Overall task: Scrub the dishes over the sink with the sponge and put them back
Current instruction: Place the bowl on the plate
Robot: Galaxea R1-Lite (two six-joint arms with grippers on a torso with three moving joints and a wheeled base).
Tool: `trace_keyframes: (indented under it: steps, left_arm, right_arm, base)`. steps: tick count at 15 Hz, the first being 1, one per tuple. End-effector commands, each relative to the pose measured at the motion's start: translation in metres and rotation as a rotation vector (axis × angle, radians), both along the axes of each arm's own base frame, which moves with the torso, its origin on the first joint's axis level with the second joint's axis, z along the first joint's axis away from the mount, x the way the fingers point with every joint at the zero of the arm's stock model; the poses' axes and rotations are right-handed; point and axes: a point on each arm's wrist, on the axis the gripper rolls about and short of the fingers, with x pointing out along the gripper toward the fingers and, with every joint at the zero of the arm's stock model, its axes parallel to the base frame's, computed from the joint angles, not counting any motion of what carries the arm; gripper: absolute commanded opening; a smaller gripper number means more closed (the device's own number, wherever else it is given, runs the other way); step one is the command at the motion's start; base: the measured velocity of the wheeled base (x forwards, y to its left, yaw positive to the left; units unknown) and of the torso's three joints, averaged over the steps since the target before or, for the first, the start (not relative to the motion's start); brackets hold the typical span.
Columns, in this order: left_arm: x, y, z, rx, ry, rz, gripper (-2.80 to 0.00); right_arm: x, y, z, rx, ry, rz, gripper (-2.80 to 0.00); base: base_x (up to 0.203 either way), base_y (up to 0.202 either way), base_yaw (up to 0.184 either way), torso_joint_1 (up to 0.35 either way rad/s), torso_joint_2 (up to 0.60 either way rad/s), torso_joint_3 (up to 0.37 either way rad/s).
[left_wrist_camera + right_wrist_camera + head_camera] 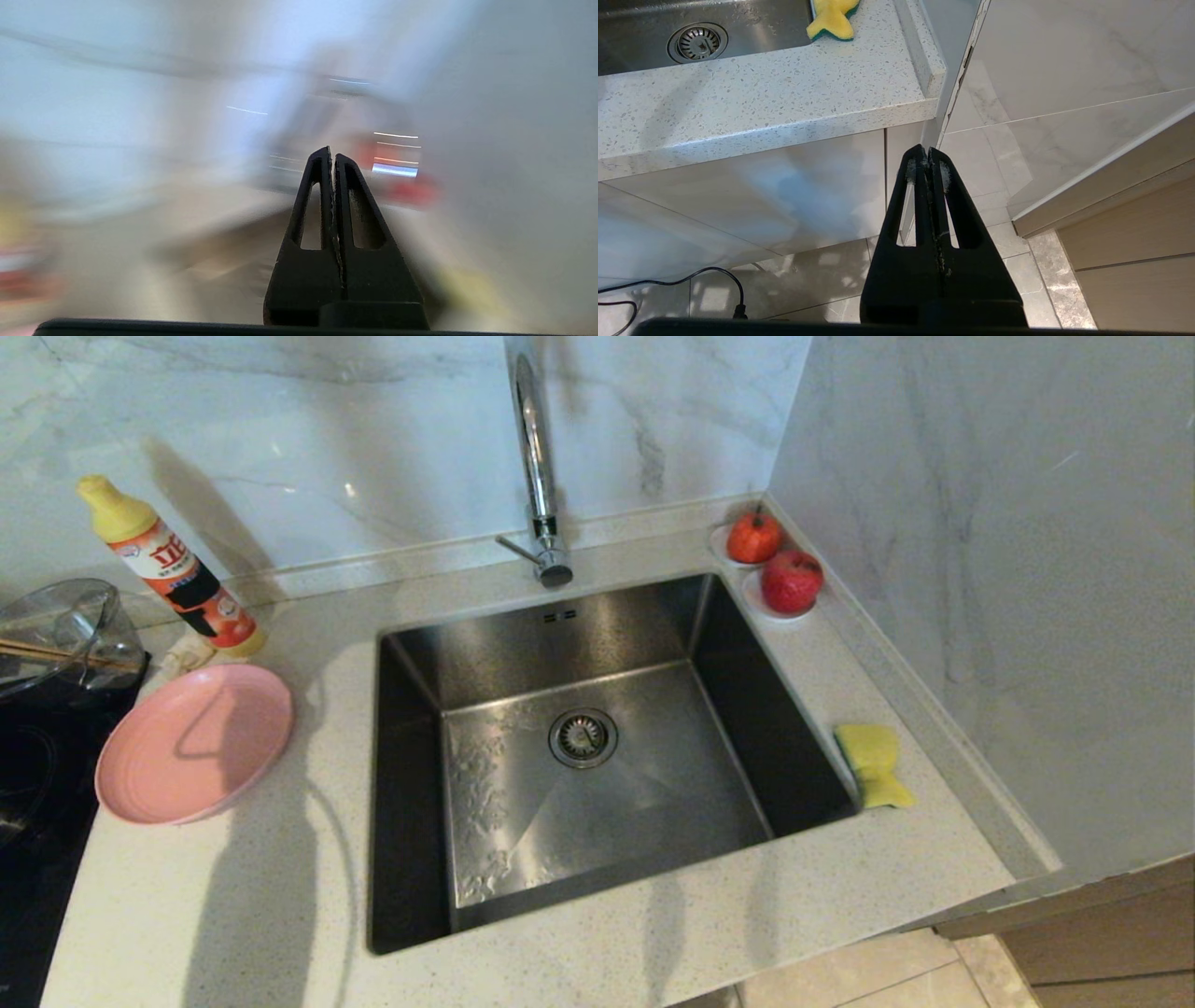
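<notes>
A pink plate (193,744) lies on the counter left of the steel sink (597,756). The yellow sponge (874,764) rests on the counter at the sink's right rim, and the right wrist view also catches the sponge (831,17) with its green layer underneath. Neither arm appears in the head view. My left gripper (332,154) is shut and empty, its surroundings smeared by motion. My right gripper (927,154) is shut and empty, hanging below the counter's front edge beside the cabinet, over the floor tiles.
A detergent bottle (173,569) and a clear glass bowl with chopsticks (61,635) stand at the back left, beside a black hob (37,803). Two red fruits (775,565) sit on small dishes in the back right corner. A tall tap (537,467) rises behind the sink. A marble wall (1008,569) closes the right side.
</notes>
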Motion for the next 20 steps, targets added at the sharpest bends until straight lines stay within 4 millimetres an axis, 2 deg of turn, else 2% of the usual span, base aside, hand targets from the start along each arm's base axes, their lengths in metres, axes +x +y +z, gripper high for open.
trace_keyframes:
  steps: [1,4,5,8,10,12,14,16,20]
  left_arm:
    - [0.001,0.005,-0.009,0.067,-0.025,0.270,-2.80]
    - [-0.003,0.011,-0.021,0.029,0.082,0.582,-2.80]
    - [-0.010,0.012,-0.023,0.033,0.108,0.645,-2.80]
    - [-0.013,0.027,-0.041,0.065,0.193,0.803,-2.80]
    - [-0.017,0.044,-0.052,0.049,0.244,0.932,-2.80]
    - [-0.017,0.067,-0.072,0.031,0.328,1.042,-2.80]
    - [-0.010,0.092,-0.097,0.011,0.439,1.111,-2.80]
    - [-0.009,0.106,-0.125,-0.006,0.544,1.140,-2.80]
    - [-0.027,0.131,-0.156,-0.070,0.629,1.157,-2.80]
  right_arm:
    - [0.000,0.000,0.000,0.000,0.001,0.001,-2.80]
    - [0.000,0.000,0.000,0.000,0.001,0.000,-2.80]
    - [0.000,0.000,0.000,0.000,0.001,0.001,-2.80]
    - [0.000,0.000,0.000,0.000,0.001,0.000,-2.80]
    - [0.000,0.000,0.000,0.002,0.001,0.001,-2.80]
    - [0.000,0.000,0.000,0.001,0.001,-0.001,-2.80]
    - [0.000,0.000,0.000,0.001,0.001,0.001,-2.80]
    - [0.000,0.000,0.000,0.000,0.001,0.000,-2.80]
    - [0.000,0.000,0.000,0.000,0.001,-0.001,-2.80]
  base:
    - [0.000,0.000,0.000,0.000,0.00,0.000]
    - [0.000,0.000,0.000,0.000,0.00,0.000]
    - [0.000,0.000,0.000,0.000,0.00,0.000]
    - [0.000,0.000,0.000,0.000,0.00,0.000]
    - [0.000,0.000,0.000,0.000,0.00,0.000]
    - [0.000,0.000,0.000,0.000,0.00,0.000]
    - [0.000,0.000,0.000,0.000,0.00,0.000]
    - [0.000,0.000,0.000,0.000,0.00,0.000]
    - [0.000,0.000,0.000,0.000,0.00,0.000]
